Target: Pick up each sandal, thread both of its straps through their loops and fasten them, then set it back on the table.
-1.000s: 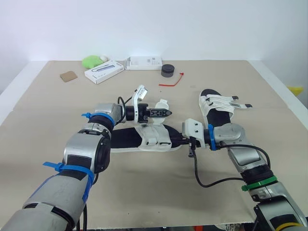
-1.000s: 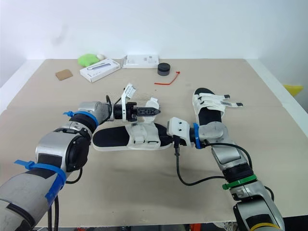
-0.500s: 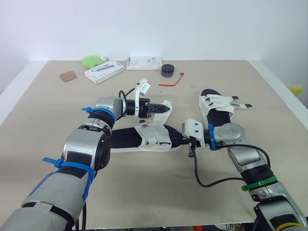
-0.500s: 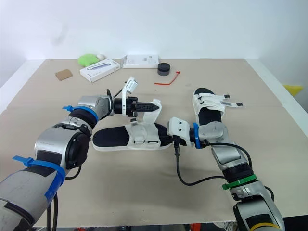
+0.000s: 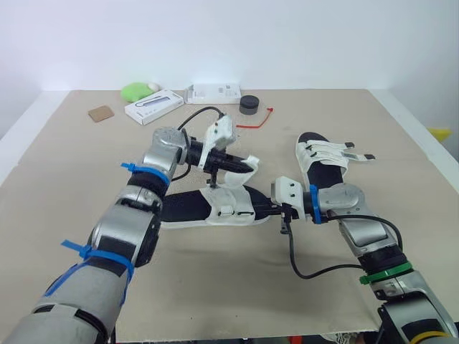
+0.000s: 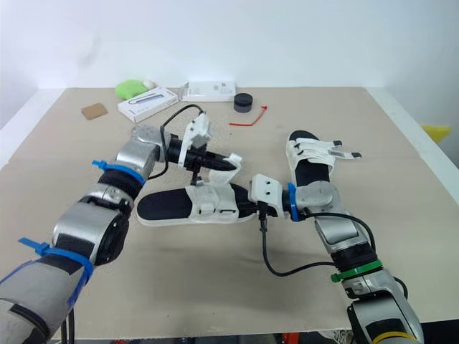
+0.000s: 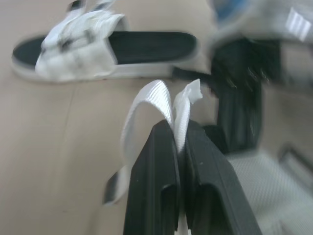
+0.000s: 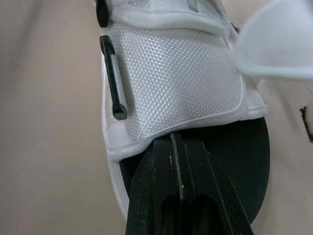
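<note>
A black-soled sandal (image 5: 188,208) with white straps lies flat on the middle of the table. My left gripper (image 5: 231,164) is shut on one of its loose white straps (image 7: 164,100), holding the strap's end up above the sandal's white upper (image 8: 171,83). My right gripper (image 5: 259,211) is shut at the upper's edge, over the black sole at the sandal's right end, low on the table. A black loop (image 8: 112,78) sits on the side of the upper. The second sandal (image 5: 323,161) lies farther back on the right, its straps across it.
Along the far edge lie a green object (image 5: 136,91), two white boxes (image 5: 154,106) (image 5: 215,93), a black round tin (image 5: 249,104), a red tie (image 5: 257,122) and a brown square (image 5: 102,113). A black cable (image 5: 308,269) loops beside my right forearm.
My left gripper was open beside the strap; it has shut on the strap. The left wrist has turned and swung back, drawing the strap up.
</note>
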You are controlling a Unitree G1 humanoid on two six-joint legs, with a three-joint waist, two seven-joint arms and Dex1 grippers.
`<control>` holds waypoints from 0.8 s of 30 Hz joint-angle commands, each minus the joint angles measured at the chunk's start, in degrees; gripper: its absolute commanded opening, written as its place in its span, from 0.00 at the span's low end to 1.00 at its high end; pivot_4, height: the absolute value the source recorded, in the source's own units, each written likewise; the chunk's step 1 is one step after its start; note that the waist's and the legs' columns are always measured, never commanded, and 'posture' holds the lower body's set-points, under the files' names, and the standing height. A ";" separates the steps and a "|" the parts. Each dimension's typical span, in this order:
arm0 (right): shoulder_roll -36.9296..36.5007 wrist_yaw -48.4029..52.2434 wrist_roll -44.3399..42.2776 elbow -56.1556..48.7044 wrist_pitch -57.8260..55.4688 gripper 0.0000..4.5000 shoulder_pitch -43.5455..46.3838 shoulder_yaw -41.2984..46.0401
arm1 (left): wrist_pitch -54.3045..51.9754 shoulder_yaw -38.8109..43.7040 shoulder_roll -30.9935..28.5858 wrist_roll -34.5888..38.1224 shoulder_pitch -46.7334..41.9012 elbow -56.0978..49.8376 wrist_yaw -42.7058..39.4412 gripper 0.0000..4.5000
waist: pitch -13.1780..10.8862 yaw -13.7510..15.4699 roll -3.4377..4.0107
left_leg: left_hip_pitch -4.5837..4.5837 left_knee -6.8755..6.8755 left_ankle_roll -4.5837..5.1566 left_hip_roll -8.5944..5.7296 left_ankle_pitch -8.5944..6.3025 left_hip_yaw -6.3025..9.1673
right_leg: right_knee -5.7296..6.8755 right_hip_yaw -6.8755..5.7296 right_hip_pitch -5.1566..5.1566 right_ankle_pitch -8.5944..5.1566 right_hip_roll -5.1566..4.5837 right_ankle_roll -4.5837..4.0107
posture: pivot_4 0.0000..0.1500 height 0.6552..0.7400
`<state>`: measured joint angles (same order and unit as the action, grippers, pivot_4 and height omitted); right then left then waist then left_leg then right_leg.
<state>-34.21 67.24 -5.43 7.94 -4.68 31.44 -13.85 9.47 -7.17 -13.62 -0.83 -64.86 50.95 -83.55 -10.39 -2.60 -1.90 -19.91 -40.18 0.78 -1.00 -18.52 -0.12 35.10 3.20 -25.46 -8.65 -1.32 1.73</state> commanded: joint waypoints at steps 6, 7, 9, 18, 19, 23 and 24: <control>0.35 0.33 0.77 1.81 0.71 0.00 0.36 -0.75 | 35.00 -5.44 -8.74 -10.07 7.31 -13.15 14.84 0.02 | 0.00 0.19 0.00 | 0.00 -0.07 0.02 0.00 0.00 -0.02 | -0.02 0.01 0.00 0.04 -0.01 -0.01 | 1.00 1.00; 0.43 0.38 0.81 2.08 0.86 0.00 0.49 -0.81 | 38.52 -5.92 -9.61 -12.90 7.24 -13.20 18.25 0.02 | 0.00 0.18 0.00 | -0.02 -0.11 0.02 0.00 -0.01 0.00 | -0.01 -0.03 0.00 0.04 -0.02 -0.01 | 1.00 1.00; 0.65 0.57 0.89 2.59 1.24 0.00 0.79 -0.99 | 45.93 -7.46 -11.97 -21.38 6.26 -12.52 27.25 0.02 | 0.00 0.23 0.00 | -0.03 -0.12 0.04 0.00 -0.02 0.00 | -0.03 -0.03 0.00 0.05 -0.04 -0.01 | 1.00 1.00; 1.40 1.26 1.12 4.56 2.62 0.00 2.16 -1.60 | 52.19 -23.34 -23.63 -72.68 -1.54 -20.58 87.10 0.02 | 0.00 0.22 0.00 | -0.03 -0.12 0.11 0.00 -0.04 -0.04 | -0.04 -0.02 0.00 0.12 -0.10 0.04 | 1.00 1.00; 1.35 1.28 1.09 4.44 2.67 0.00 2.06 -1.62 | 51.14 -25.07 -23.95 -75.01 -2.45 -19.76 91.73 0.02 | 0.00 0.26 0.00 | -0.05 -0.12 0.11 0.00 -0.04 -0.03 | -0.04 -0.06 0.00 0.12 -0.12 0.04 | 1.00 1.00; 1.13 1.34 1.04 4.64 2.90 0.00 2.10 -1.56 | 47.52 -30.10 -24.60 -80.85 -5.22 -17.58 105.07 0.02 | 0.00 0.23 0.00 | -0.05 -0.13 0.17 -0.03 -0.07 -0.07 | -0.04 -0.20 0.00 0.13 -0.25 0.06 | 1.00 1.00; 1.06 1.39 1.04 4.64 2.95 0.00 2.07 -1.56 | 46.49 -31.25 -24.79 -82.27 -5.61 -17.96 108.04 0.02 | 0.00 0.21 0.00 | -0.05 -0.13 0.19 -0.03 -0.08 -0.07 | -0.04 -0.26 -0.01 0.14 -0.26 0.04 | 1.00 1.00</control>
<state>-32.65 67.80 -5.31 12.06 -1.65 33.94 -14.58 59.12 -38.59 -37.05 -81.24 -67.35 33.80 18.17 -10.39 -2.39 -1.89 -19.96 -40.31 0.98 -1.02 -18.61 -0.19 35.06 2.87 -25.47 -8.49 -1.60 1.75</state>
